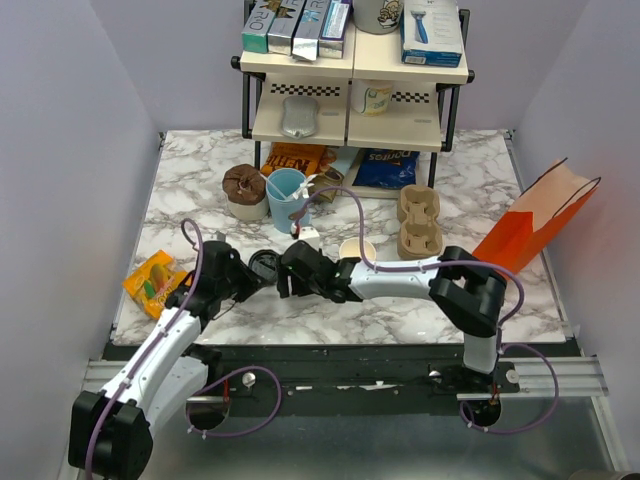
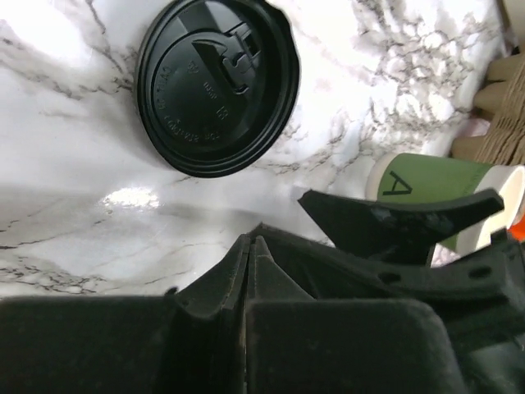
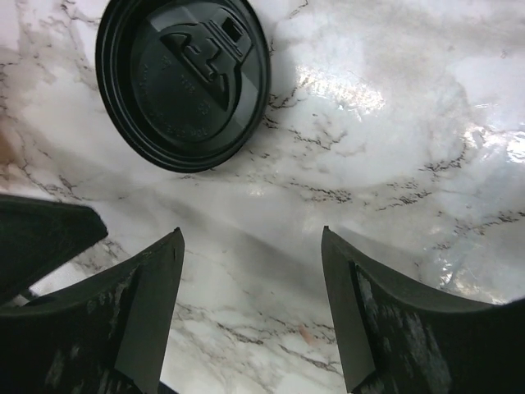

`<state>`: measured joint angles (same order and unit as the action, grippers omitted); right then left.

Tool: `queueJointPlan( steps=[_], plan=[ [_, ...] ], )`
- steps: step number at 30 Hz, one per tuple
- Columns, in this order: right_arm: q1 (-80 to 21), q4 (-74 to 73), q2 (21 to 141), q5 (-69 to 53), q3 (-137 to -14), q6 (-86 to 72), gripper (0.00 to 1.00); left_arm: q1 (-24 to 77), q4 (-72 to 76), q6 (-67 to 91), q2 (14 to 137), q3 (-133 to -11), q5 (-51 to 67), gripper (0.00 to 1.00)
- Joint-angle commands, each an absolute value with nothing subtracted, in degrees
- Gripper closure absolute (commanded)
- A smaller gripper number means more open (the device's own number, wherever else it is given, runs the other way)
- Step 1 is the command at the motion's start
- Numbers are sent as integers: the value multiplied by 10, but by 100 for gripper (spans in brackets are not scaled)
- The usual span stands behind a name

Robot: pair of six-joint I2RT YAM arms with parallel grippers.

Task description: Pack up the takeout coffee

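The top view is bright and evenly lit from above. The table [image 1: 200, 180] carries only soft, short shadows under the arms, and the pale walls take a faint lilac cast. In the left wrist view the marble burns out to near white at the upper left, and a small glare patch sits below the lid [image 2: 215, 82], whose embossing is crisp. The cup [image 2: 435, 180] is slightly soft. The left gripper [image 2: 250, 242] is a dark, blurred, almost featureless mass across the bottom. In the right wrist view glare streaks the marble right of the lid and at the far right edge. The right gripper [image 3: 250, 238] is underexposed, soft-edged and grainy.
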<state>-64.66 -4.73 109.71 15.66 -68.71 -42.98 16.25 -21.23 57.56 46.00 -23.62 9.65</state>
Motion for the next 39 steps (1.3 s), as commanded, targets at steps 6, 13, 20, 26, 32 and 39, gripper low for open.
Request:
queueJointPlan(
  steps=[6,13,20,26,32,39],
  plan=[
    [-652,-40,999,188,-654,-379,21,166,-158,533,539,-310,38,36],
    [-651,-46,996,178,-661,-355,21,170,-111,519,637,-346,57,37],
    [-640,-71,979,205,-657,-346,21,200,-134,486,719,-402,47,43],
    [-633,-72,974,199,-646,-339,21,232,-188,466,760,-440,-19,45],
    [-629,-73,968,203,-639,-339,21,264,-222,467,794,-469,-75,51],
    [-628,-73,964,203,-635,-338,21,298,-266,464,847,-513,-129,61]
  ],
)
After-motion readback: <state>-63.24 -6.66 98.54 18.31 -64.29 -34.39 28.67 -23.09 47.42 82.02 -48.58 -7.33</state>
